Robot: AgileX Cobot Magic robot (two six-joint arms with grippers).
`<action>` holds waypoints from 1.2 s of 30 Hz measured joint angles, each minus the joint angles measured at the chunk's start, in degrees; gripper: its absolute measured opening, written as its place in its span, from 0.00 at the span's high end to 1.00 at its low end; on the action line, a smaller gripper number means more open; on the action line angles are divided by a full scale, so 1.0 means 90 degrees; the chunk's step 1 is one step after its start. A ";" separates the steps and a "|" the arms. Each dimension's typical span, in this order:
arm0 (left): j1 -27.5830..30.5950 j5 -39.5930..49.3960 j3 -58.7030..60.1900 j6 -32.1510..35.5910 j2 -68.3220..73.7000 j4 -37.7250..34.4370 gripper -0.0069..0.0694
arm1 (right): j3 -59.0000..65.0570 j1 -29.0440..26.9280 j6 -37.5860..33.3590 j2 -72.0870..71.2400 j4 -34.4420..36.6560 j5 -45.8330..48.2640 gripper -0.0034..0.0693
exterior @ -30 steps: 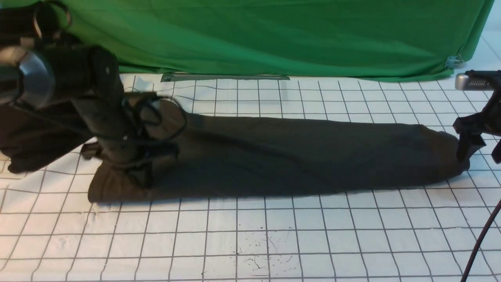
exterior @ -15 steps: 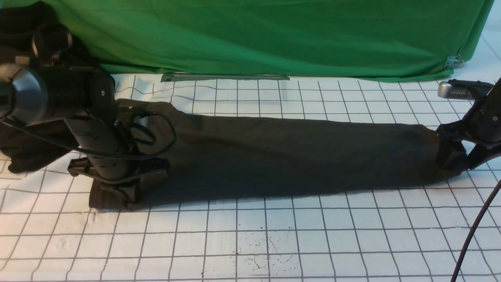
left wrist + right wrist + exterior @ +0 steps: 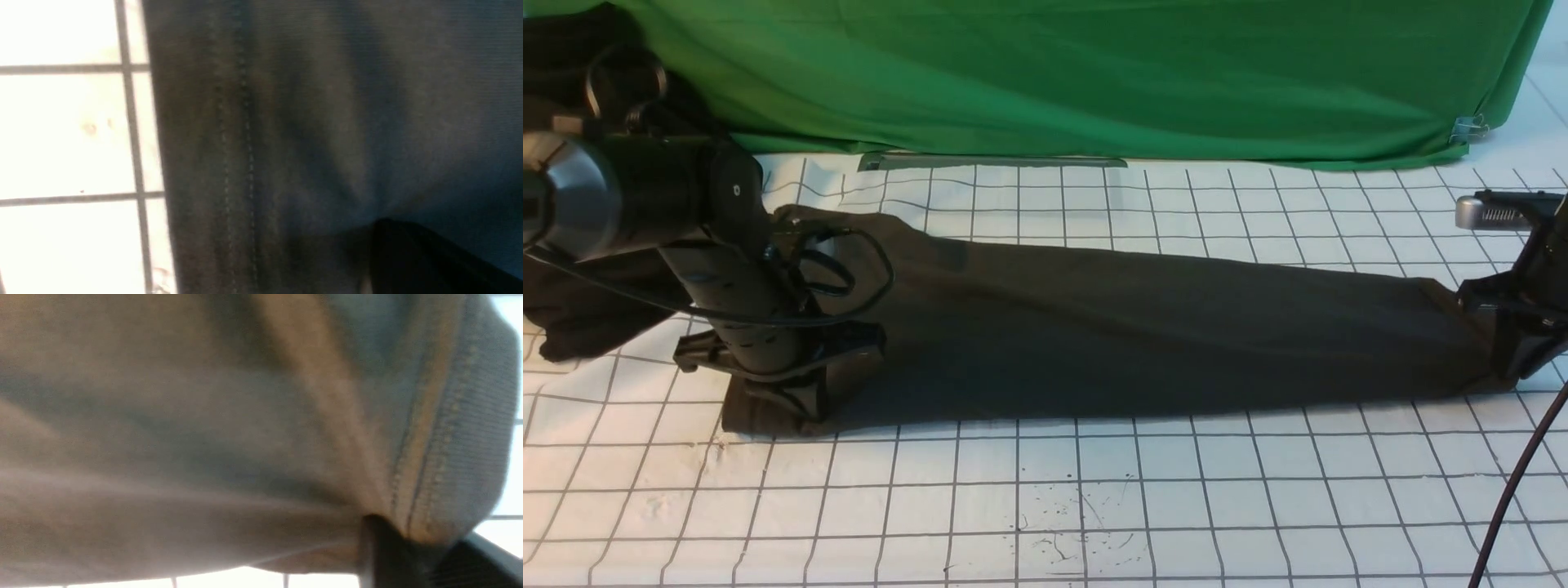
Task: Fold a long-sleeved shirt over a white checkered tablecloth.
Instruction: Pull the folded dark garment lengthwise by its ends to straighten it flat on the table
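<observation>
The long-sleeved shirt [image 3: 1135, 327] lies as a long dark charcoal-brown band across the white checkered tablecloth [image 3: 1094, 490]. My left gripper [image 3: 792, 392] is pressed down on the band's left end, shut on the cloth. The left wrist view shows the stitched hem [image 3: 245, 143] and cloth gathered at a dark fingertip [image 3: 408, 253]. My right gripper [image 3: 1515, 351] is at the band's right end, slightly open at the shirt. In the right wrist view the ribbed edge [image 3: 470, 437] bunches around a finger [image 3: 388, 555].
A green fabric sheet [image 3: 1094, 73] hangs along the back with a metal clip [image 3: 1466, 129] at its right corner. A blacker garment mass [image 3: 572, 310] sits at far left behind my left arm. A black cable [image 3: 1511, 490] crosses the right front corner. Ink specks [image 3: 1062, 531] mark the front.
My right gripper came in over the shirt's right end, closed on it and drew it to the right. My left arm dropped lower on the left end. The band looks about as long as before.
</observation>
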 joint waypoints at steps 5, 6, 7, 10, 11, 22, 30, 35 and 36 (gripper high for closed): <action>0.0000 0.0099 0.0000 0.0170 -0.0022 -0.0149 0.91 | 0.0000 0.0000 0.0144 -0.0075 -0.0173 0.0005 0.29; 0.0000 0.0126 0.0000 0.0190 -0.0069 -0.0155 0.91 | 0.0000 0.0000 0.0176 -0.0179 -0.0173 0.0005 0.16; 0.0000 0.0160 0.0005 0.0201 -0.0148 -0.0157 0.91 | 0.0000 0.0006 0.0175 -0.0360 -0.0173 -0.0003 0.08; 0.0000 0.0176 0.0012 0.0232 -0.0367 -0.0157 0.91 | -0.0008 0.0039 0.0175 -0.0627 -0.0127 -0.0201 0.03; 0.0000 0.0181 0.0012 0.0238 -0.0477 -0.0170 0.91 | -0.0031 0.0054 0.0175 -0.0696 -0.0099 -0.0348 0.03; 0.0000 0.0342 0.0012 0.0312 -0.1639 -0.0203 0.91 | -0.0093 0.0070 0.0211 0.0195 0.0578 -0.0683 0.04; 0.0000 0.0407 0.0012 0.0331 -0.2279 -0.0111 0.91 | -0.0107 0.0194 0.0120 0.0354 0.0548 -0.0688 0.55; 0.0000 0.0599 0.0012 0.0348 -0.2556 0.0038 0.91 | -0.0445 0.0177 -0.0132 0.0311 0.0434 -0.0277 0.90; 0.0000 0.0683 0.0012 0.0348 -0.2631 0.0132 0.91 | -0.0519 0.0135 0.0006 0.0208 0.0163 -0.0197 0.90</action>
